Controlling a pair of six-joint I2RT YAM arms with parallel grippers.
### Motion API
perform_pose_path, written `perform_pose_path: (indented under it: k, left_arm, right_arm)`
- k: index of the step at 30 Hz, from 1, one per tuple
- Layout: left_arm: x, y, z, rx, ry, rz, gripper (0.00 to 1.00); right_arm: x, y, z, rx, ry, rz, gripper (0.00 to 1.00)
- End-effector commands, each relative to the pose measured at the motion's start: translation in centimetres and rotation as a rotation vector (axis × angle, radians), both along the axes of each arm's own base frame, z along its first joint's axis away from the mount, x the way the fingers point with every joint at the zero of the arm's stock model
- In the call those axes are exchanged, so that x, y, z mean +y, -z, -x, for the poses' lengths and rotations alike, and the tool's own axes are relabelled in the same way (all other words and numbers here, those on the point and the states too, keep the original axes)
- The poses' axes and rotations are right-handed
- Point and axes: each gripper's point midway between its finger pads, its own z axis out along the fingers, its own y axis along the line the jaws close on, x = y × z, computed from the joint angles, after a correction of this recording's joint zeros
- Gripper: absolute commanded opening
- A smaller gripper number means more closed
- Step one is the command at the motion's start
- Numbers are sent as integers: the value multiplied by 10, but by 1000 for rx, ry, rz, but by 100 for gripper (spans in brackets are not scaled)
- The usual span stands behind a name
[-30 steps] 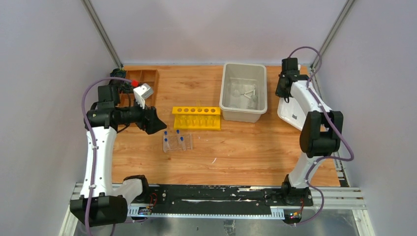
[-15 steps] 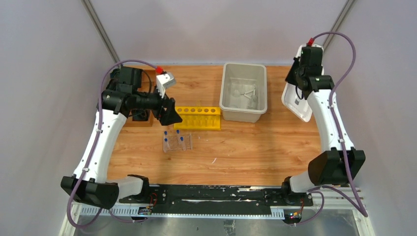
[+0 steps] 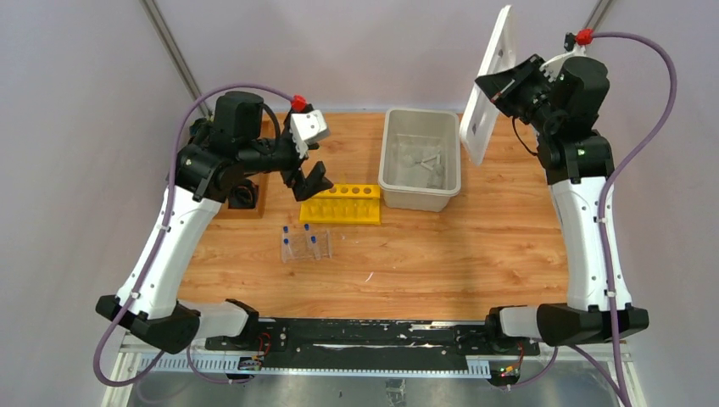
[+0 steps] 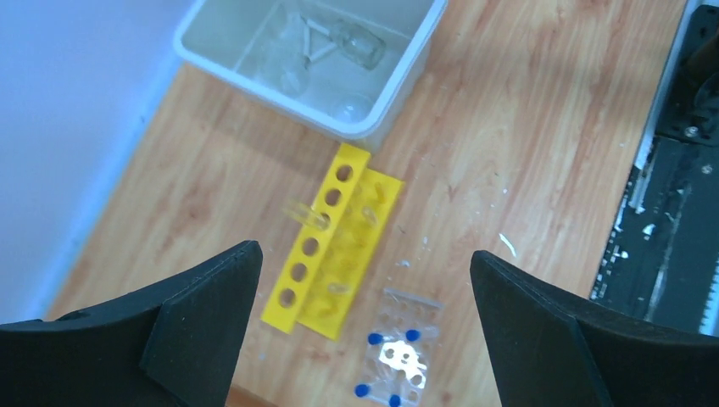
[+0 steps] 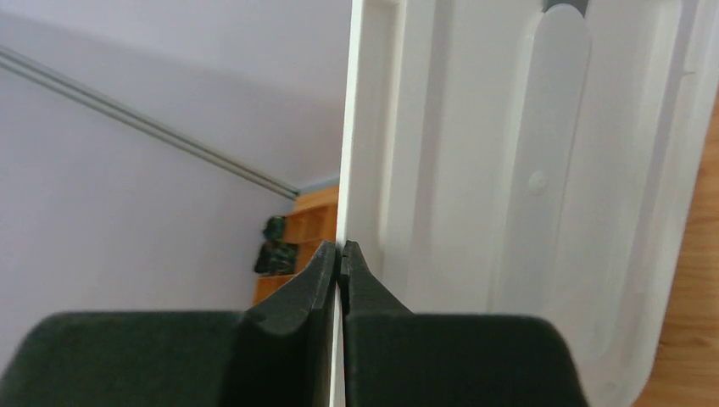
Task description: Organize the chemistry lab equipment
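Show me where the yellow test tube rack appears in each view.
Top external: yellow test tube rack, centre left, just left of the white bin.
Left wrist: rack, lower centre, below the bin.
Right wrist: not in it; a white lid fills it.
Shared landmark: the white bin, top external and left wrist.

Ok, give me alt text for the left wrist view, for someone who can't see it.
The left tool hangs wide open above the wooden table, its black fingers framing a yellow tube rack. Below that in frame sits a clear rack of blue-capped tubes; above it, a white bin holds clear glassware.
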Motion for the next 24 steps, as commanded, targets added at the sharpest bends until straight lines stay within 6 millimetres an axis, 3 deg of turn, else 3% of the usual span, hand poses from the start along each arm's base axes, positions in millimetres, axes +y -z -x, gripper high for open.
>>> perform_pose_path:
  k: [1,5,11,16,24]
  left_arm:
    - [-22,-48,-6,-253,26,13,100]
    - [-61,-65,2,-335,13,148,100]
    - [-104,-68,2,-300,-32,297,100]
    - [-125,-87,-11,-371,-79,381,100]
    - [-147,-67,-13,-386,-74,403,97]
  right_arm:
    - [40,-72,26,-180,-153,-278,0]
    - [56,-86,32,-207,-187,-437,0]
    - [74,-100,43,-230,-221,-559,0]
    - [89,-96,49,-206,-236,-632,0]
    - [93,-93,55,-217,-210,-679,0]
